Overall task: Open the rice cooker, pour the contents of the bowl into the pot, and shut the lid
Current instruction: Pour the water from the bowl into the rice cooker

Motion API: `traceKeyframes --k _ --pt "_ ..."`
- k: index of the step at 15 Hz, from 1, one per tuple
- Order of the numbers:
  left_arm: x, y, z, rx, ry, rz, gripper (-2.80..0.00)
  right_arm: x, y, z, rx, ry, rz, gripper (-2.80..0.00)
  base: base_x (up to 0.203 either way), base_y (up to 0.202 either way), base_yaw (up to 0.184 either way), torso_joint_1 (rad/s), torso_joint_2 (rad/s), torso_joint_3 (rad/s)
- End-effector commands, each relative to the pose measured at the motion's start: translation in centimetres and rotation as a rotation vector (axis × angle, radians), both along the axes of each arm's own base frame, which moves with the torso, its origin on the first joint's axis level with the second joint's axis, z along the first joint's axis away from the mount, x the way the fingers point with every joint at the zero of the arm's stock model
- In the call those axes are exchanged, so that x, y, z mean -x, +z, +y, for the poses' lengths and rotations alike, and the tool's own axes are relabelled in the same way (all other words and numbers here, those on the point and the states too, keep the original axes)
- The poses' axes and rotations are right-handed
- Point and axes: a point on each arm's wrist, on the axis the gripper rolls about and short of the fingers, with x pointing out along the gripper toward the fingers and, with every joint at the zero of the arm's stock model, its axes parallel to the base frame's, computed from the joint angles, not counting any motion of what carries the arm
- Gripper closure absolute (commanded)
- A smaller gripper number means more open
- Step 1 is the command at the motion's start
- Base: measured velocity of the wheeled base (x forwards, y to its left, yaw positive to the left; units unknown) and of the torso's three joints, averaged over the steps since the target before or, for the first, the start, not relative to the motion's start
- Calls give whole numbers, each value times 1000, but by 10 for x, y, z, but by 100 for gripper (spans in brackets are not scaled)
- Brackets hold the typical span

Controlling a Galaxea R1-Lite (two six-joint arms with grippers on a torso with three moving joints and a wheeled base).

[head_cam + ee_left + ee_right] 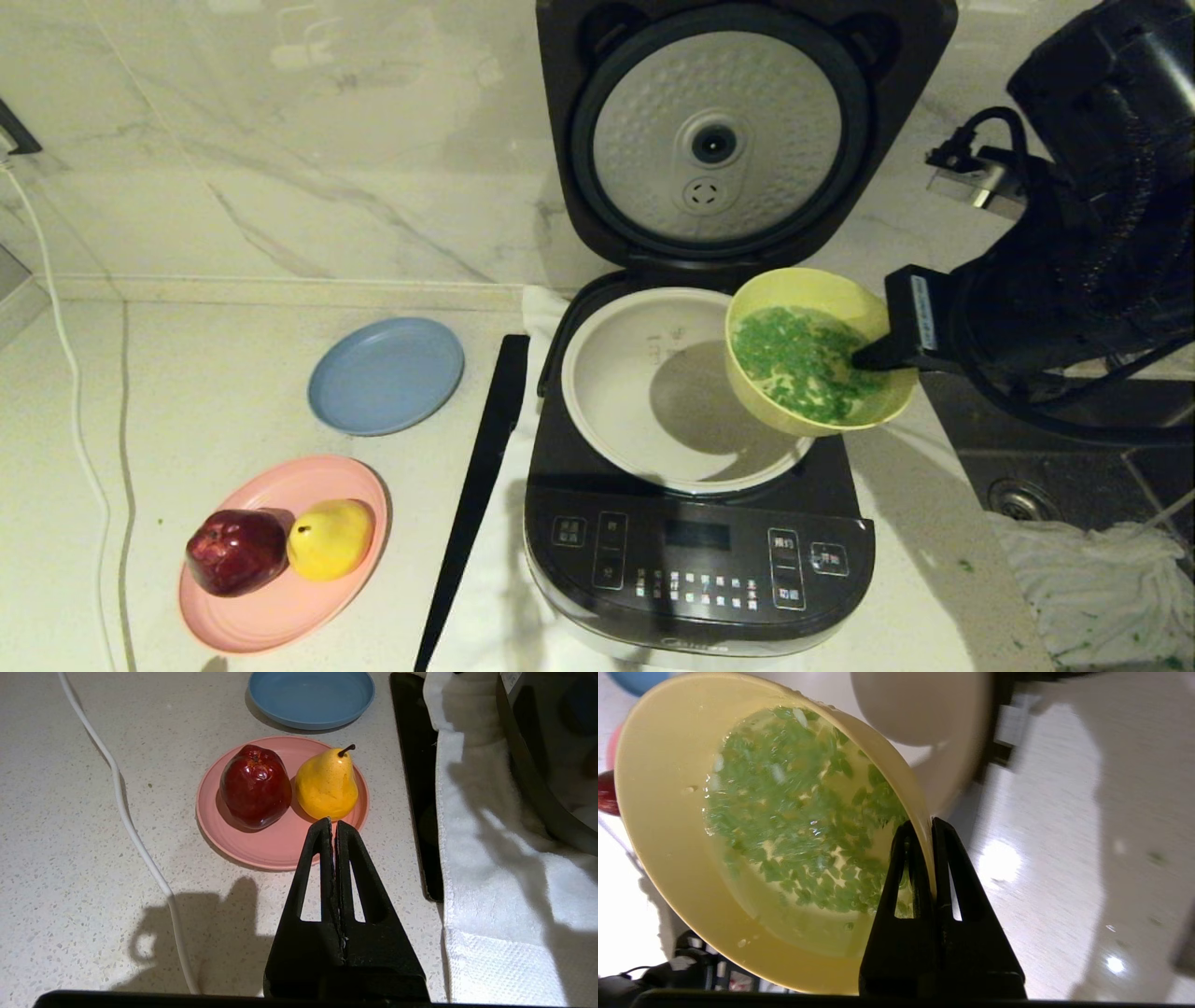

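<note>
Nearest us, the rice cooker (695,551) shows its dark control panel with white buttons. We note its lid (719,140) standing up, dimpled silver plate facing forward, and the cream pot (635,392) exposed. Above the pot's right rim we see the pale yellow bowl (803,308), mouth tilted toward the pot, holding green chopped contents (794,359) in pale liquid. Right end effector (931,826) pinches the bowl's rim. Left end effector (332,828) hangs closed over the counter (70,858) near the pink plate (275,847).
</note>
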Motion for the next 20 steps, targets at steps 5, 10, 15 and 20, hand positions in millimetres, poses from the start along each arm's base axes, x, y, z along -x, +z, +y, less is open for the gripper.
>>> traceKeyframes --k 5,10,15,20 --pt "0 -1 0 0 0 2 0 -33 -10 53 -20 48 12 0 0 0 0 0 0 0" --pt "0 -1 0 0 0 2 0 -53 -25 71 -10 -36 -22 0 0 0 0 0 0 0" --pt "0 -1 0 0 0 2 0 -64 -22 76 -65 -45 -99 0 0 0 0 0 0 0" --pt "0 -1 0 0 0 2 0 -78 -33 81 -22 -101 -137 0 0 0 0 0 0 0"
